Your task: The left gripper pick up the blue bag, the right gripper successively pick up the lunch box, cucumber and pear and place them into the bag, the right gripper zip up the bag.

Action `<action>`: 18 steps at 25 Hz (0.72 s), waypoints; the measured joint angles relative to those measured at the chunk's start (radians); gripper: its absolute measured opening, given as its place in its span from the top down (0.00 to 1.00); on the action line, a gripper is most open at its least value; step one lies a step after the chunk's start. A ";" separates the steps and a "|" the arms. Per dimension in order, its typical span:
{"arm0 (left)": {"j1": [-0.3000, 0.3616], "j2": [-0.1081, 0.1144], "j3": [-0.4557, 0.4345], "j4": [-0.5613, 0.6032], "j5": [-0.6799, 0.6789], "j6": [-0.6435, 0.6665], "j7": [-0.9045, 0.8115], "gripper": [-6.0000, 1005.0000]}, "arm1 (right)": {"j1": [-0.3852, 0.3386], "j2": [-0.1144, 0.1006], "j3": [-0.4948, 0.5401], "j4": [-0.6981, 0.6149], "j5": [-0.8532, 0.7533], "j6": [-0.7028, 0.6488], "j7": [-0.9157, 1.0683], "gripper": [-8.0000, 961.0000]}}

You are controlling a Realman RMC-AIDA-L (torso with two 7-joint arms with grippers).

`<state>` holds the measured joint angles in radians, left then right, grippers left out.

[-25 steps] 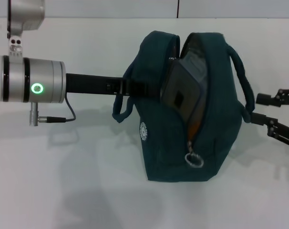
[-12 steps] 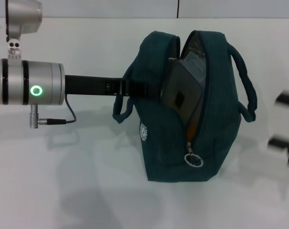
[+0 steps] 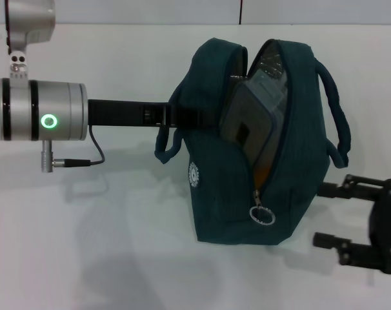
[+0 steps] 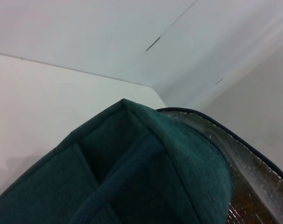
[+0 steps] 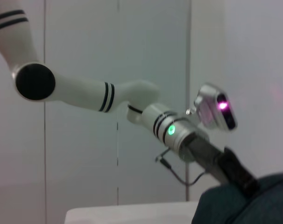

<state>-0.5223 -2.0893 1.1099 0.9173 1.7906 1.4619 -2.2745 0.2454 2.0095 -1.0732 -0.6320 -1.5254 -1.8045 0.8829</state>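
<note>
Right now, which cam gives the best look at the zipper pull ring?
Head view: the zipper pull ring hangs in plain sight low on the front of the blue bag. Left wrist view shows only bag fabric and silver lining; right wrist view catches just a bag corner. Neither shows the ring.

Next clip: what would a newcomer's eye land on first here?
The blue bag standing mid-table, its top gaping open with the lunch box showing inside and the zipper ring hanging low on its front. The left gripper reaches in from the left to the left edge of the bag's opening, while the open right gripper sits low beside the bag's right side.
</note>
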 joint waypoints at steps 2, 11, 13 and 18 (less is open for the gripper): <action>0.001 0.000 0.002 0.000 -0.003 0.000 0.001 0.96 | 0.017 0.000 -0.029 0.029 0.000 0.032 0.000 0.32; -0.004 0.000 0.004 0.001 -0.005 0.000 0.002 0.96 | 0.057 0.007 -0.144 0.085 0.020 0.130 -0.001 0.32; -0.005 0.000 0.004 0.000 -0.008 0.000 0.002 0.96 | 0.066 0.008 -0.146 0.099 0.036 0.133 -0.001 0.32; -0.006 0.000 0.004 0.000 -0.020 0.000 0.003 0.96 | 0.084 0.008 -0.159 0.137 0.076 0.138 -0.014 0.33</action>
<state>-0.5280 -2.0893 1.1136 0.9170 1.7708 1.4619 -2.2719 0.3292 2.0177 -1.2318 -0.4948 -1.4493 -1.6664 0.8685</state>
